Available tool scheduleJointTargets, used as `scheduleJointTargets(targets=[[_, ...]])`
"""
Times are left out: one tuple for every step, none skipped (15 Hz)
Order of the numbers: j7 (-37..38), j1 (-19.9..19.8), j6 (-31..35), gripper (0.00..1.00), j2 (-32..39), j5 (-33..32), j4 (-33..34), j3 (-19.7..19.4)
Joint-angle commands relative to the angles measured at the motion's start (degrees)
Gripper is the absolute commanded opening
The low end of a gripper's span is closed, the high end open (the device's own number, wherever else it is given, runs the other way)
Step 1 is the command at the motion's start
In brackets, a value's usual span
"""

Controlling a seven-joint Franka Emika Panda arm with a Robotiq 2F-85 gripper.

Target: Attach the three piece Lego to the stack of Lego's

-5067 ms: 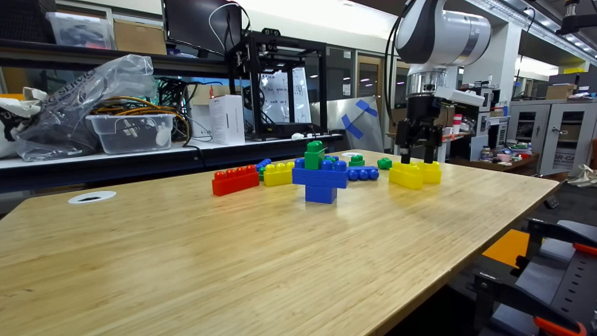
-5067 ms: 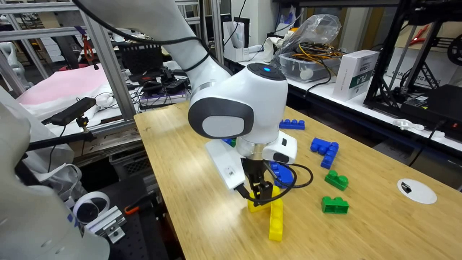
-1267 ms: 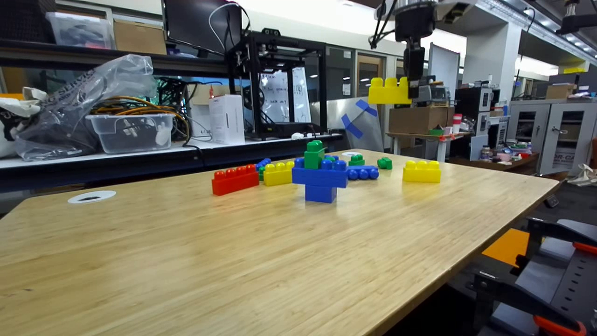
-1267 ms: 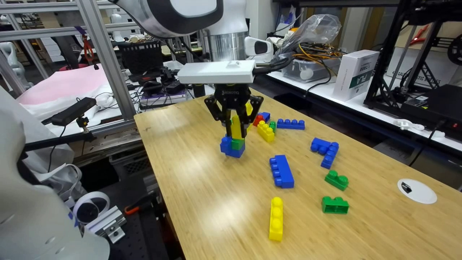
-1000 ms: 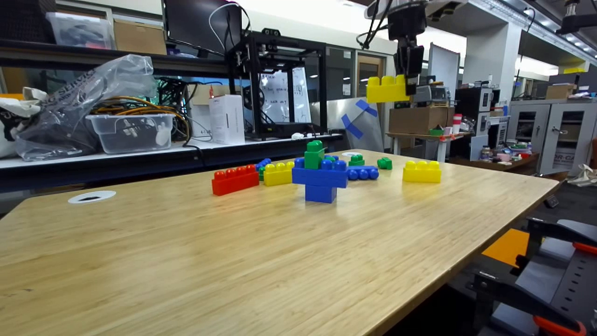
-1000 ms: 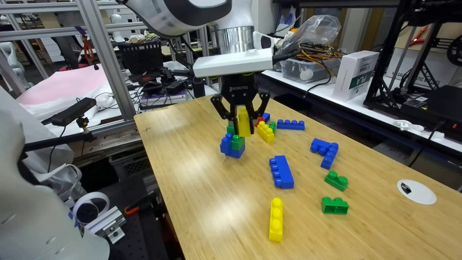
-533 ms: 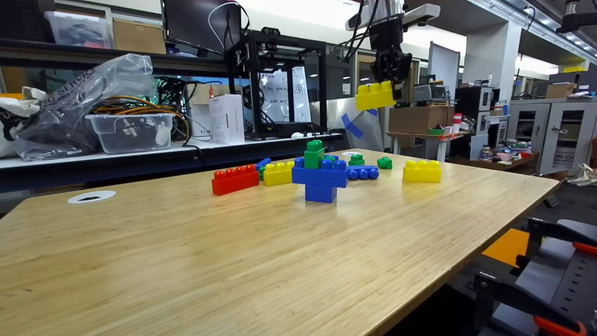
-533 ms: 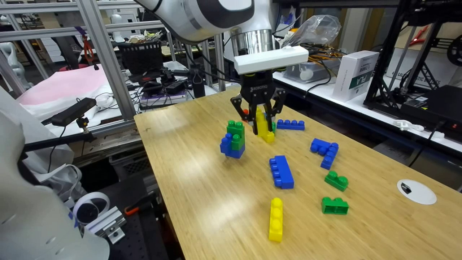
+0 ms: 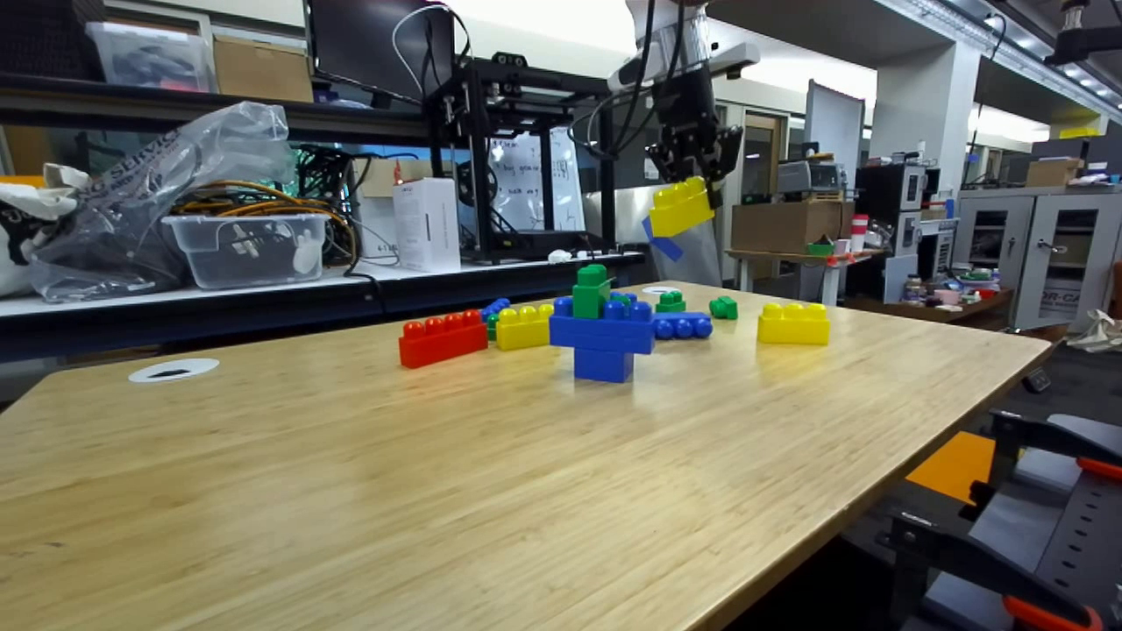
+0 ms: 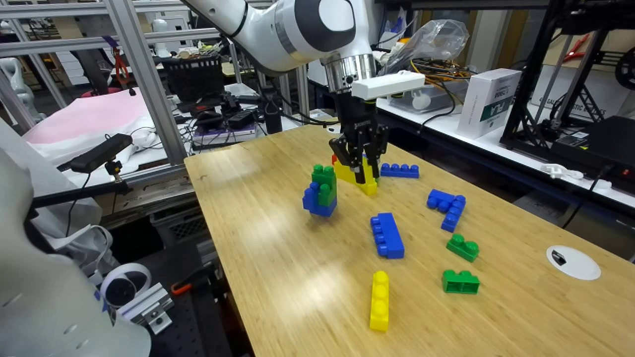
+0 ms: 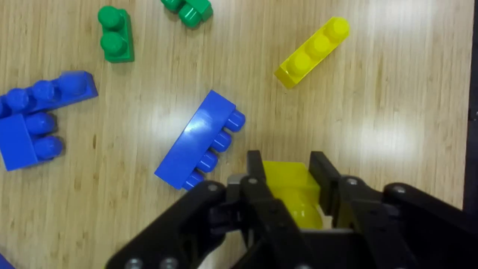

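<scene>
The three piece Lego [image 9: 681, 210] is a yellow brick with studs along its top. My gripper [image 11: 286, 160] is shut on it, its yellow end [image 11: 289, 175] showing between the fingers in the wrist view. Tilted, it hangs in the air above the table. In an exterior view the held brick [image 10: 346, 172] lies partly behind the gripper [image 10: 367, 175], overlapping bricks beyond. The stack of Lego's, blue with green on top, stands upright on the table in both exterior views [image 9: 601, 335] [image 10: 317, 199]. The stack is apart from the gripper and does not show in the wrist view.
A second yellow brick [image 10: 379, 302] lies alone near the table's edge. A blue brick [image 11: 196, 140] rests on its side beneath the gripper. Farther off are joined blue bricks [image 10: 447, 208], green bricks [image 10: 460, 282], a red row [image 9: 443, 338] and a low yellow block [image 9: 523, 328].
About five seconds ago the gripper was down at the yellow bricks on the table; the three piece Lego has since been lifted. Over the last second it has swung sideways, dipped and tilted.
</scene>
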Motion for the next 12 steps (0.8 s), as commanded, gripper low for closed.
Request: scheduleJointTargets(targets=[[-5.62,-0.17,1.90,0.11,0.68,-3.09,-0.52,1.41],[-7.74,-0.19,2.38,0.11,0.81,-2.82,-0.69,1.69],[-10.59,-0.38,3.41,0.11,0.77,-1.70,-1.14,1.89],[-12.58,-0.43,4.27,0.11,0.89,-1.30,-1.47,2.05],[-14.91,-0.53,5.16,0.11,0.90,-0.61,-1.90,2.11],[-17.18,-0.58,5.75,0.11,1.06,0.30,-2.11,2.17],[-20.22,-0.73,6.36,0.11,1.01,1.95,-2.37,2.18],[-22.54,-0.72,6.47,0.11,1.28,3.57,-2.43,2.27],[-25.82,-0.79,5.87,0.11,1.41,6.08,-2.17,2.37],[-27.74,-0.69,5.08,0.11,1.71,7.76,-1.89,2.45],[-29.52,-0.66,4.31,0.11,1.71,9.19,-1.66,2.45],[-30.64,-0.55,3.04,0.11,1.99,10.39,-1.27,2.48]])
